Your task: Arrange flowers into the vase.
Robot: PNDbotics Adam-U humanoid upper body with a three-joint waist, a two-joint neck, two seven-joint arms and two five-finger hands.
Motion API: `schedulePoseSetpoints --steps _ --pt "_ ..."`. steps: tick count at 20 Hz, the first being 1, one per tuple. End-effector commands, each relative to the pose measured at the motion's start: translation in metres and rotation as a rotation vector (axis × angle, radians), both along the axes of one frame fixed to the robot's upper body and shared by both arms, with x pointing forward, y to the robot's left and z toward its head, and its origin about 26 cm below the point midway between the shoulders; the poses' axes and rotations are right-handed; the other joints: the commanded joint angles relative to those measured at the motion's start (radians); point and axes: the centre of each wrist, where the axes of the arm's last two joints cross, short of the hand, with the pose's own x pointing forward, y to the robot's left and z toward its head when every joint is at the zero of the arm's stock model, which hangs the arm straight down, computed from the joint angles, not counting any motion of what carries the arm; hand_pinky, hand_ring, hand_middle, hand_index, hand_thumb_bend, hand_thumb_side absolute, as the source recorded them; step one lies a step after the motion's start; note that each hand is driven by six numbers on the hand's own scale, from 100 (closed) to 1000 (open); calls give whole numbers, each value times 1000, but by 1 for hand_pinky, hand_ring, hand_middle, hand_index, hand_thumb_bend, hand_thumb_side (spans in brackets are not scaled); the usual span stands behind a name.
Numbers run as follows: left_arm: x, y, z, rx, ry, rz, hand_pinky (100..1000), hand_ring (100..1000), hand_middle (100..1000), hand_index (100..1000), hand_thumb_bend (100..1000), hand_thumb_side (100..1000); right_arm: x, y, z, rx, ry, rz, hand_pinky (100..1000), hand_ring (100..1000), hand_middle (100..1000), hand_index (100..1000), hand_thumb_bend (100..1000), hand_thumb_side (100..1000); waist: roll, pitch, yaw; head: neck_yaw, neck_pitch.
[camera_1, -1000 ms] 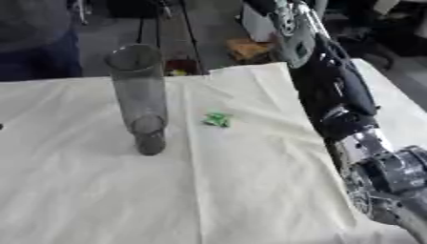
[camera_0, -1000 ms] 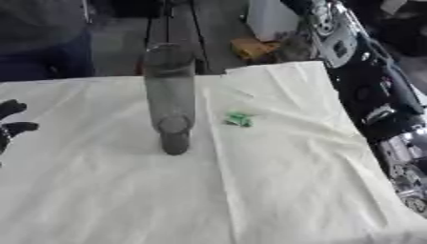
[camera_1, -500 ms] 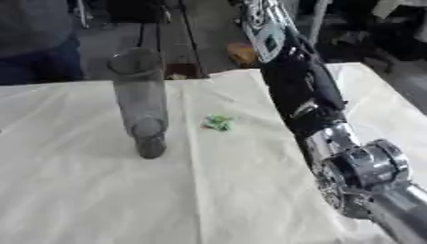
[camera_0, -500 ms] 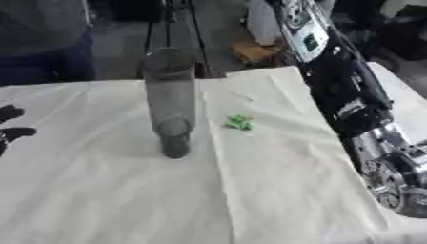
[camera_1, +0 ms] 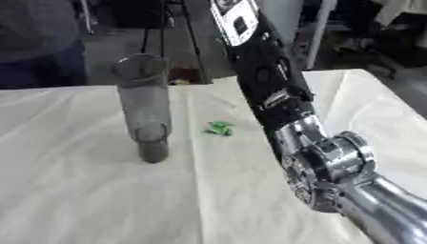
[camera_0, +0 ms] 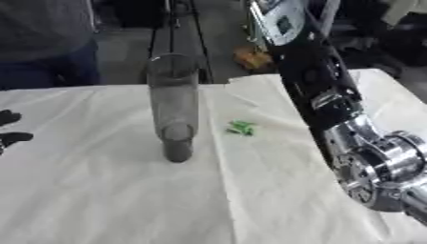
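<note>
A tall grey see-through vase [camera_0: 173,107] stands upright on the white cloth [camera_0: 108,190], left of centre, and I see nothing in it. A small green scrap [camera_0: 241,127] lies on the cloth just right of the vase. My right arm [camera_1: 283,109] crosses the picture from the lower right to the top centre, passing right of the green scrap; its hand is out of view beyond the top edge. My left hand [camera_0: 10,127] shows only as black relaxed fingers at the left edge, well apart from the vase. No flower shows in either view.
The cloth's far edge [camera_0: 250,78] runs just behind the vase, with floor, a dark stand and an orange thing [camera_0: 250,58] beyond it. A person in dark clothes [camera_0: 42,43] stands at the far left.
My right arm has swung left and closer to the camera, now filling the right side. My left hand has slid further toward the left edge. Vase and green scrap have not moved.
</note>
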Motion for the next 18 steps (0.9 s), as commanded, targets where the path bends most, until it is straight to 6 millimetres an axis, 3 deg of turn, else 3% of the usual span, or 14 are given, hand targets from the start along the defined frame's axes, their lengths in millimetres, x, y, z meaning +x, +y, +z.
schedulePoseSetpoints --steps 1,10,18 --pt "3 0 9 10 -24 -15 880 683 799 875 1000 940 -8 14 28 40 -72 38 100 100 100 100 100 1000 4 -11 6 -10 -9" --pt "4 -4 9 7 -21 -35 880 682 799 875 1000 940 -24 53 46 116 -132 145 100 100 100 101 100 1000 7 -14 29 -32 -11" --pt "5 -8 9 0 -18 -50 880 680 798 875 1000 940 -35 81 34 165 -108 238 100 100 100 101 100 1000 12 -16 45 -43 -12"
